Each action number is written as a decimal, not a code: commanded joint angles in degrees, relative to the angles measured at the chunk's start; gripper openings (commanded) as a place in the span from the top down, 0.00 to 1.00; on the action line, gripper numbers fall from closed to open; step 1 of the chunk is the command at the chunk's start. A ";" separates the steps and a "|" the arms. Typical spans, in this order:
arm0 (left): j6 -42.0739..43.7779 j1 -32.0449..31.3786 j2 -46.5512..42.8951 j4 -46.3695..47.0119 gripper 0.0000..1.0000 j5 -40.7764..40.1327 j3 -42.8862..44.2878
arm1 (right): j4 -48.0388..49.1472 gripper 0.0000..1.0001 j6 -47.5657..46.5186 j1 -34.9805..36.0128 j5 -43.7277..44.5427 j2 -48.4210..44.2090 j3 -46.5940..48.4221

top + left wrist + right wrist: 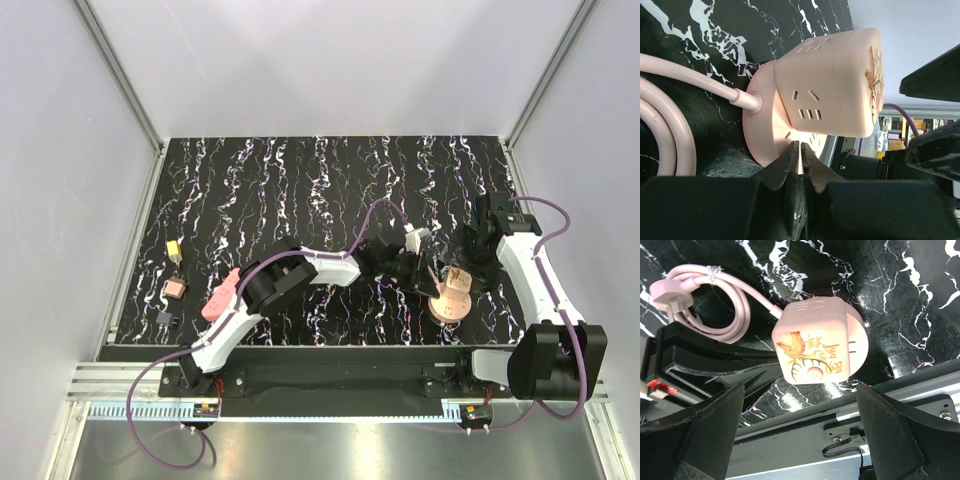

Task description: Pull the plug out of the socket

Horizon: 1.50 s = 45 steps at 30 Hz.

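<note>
The socket [812, 345] is a pink cube with a bird print on top, standing on a round pink base [765, 130] near the table's front right [455, 285]. Its pink cable [735, 305] coils away to a pink plug [667, 292] that lies flat on the table, apart from the cube. My left gripper [800, 145] is shut to a thin slit, its tips against the base's rim under the cube [835, 85]. I cannot see anything held between them. My right gripper [799, 387] hangs wide open above the socket, one finger on each side, touching nothing.
The table's front edge and metal rail [850, 405] run just beyond the socket. At the far left lie a small yellow piece [173, 247], a small pink square [175, 288], a black piece [167, 319] and a pink object [220, 298] beside the left arm.
</note>
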 commanded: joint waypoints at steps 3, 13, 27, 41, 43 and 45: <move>0.46 -0.08 -0.61 3.48 0.90 1.15 -2.59 | 0.48 0.00 3.16 0.24 2.43 0.39 -1.78; -12.01 -0.51 0.35 19.56 0.93 2.29 -5.68 | 0.65 0.04 2.72 0.24 2.78 1.80 -1.61; -8.43 -2.27 -0.26 17.47 0.94 0.79 -5.85 | 0.83 0.12 2.02 0.24 2.87 4.61 -1.44; -8.08 -2.27 2.20 12.73 0.95 0.79 -2.78 | 1.27 0.16 0.44 0.24 2.69 6.63 -0.47; -7.90 -2.27 2.37 12.28 0.95 0.70 -2.34 | 1.27 0.19 0.35 0.24 2.87 6.89 -0.38; -7.90 -2.27 2.37 12.20 0.95 0.79 -2.25 | 1.27 0.20 0.35 0.24 2.96 7.07 -0.29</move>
